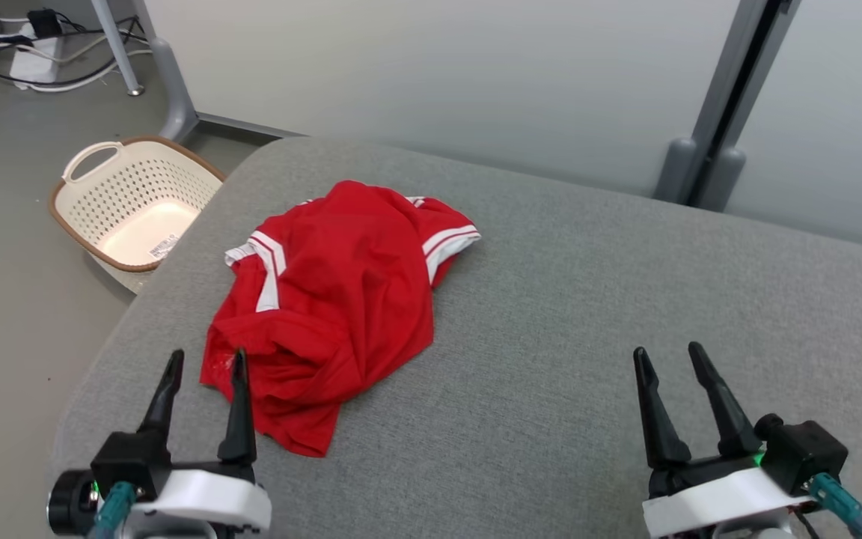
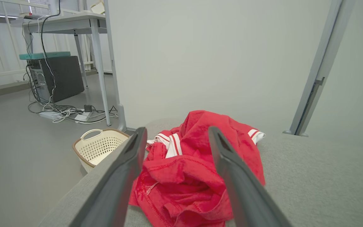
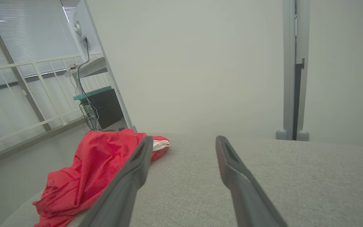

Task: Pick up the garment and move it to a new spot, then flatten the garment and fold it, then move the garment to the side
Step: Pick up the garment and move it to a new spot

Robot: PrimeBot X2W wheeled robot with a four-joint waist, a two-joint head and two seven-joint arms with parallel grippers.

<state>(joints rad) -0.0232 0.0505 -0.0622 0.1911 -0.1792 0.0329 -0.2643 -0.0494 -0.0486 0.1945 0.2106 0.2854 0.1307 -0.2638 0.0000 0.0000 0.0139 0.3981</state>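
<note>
Grey fabric covers the desk (image 1: 551,314), and the red garment (image 1: 334,299) lies crumpled on its left half, near the corner beside a basket (image 1: 72,168) on the floor. It is not yet lifted or flattened. The left jaws are spread wide and empty well above the garment's near hem, not yet lined up for a pinch. They do not touch it. The right jaws, equally spread, hover well apart over bare fabric, holding nothing.

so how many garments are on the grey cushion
1: a crumpled red garment with white stripes, on the left part of the grey cushion, just ahead of the left gripper. Its folds could hide another.
</note>
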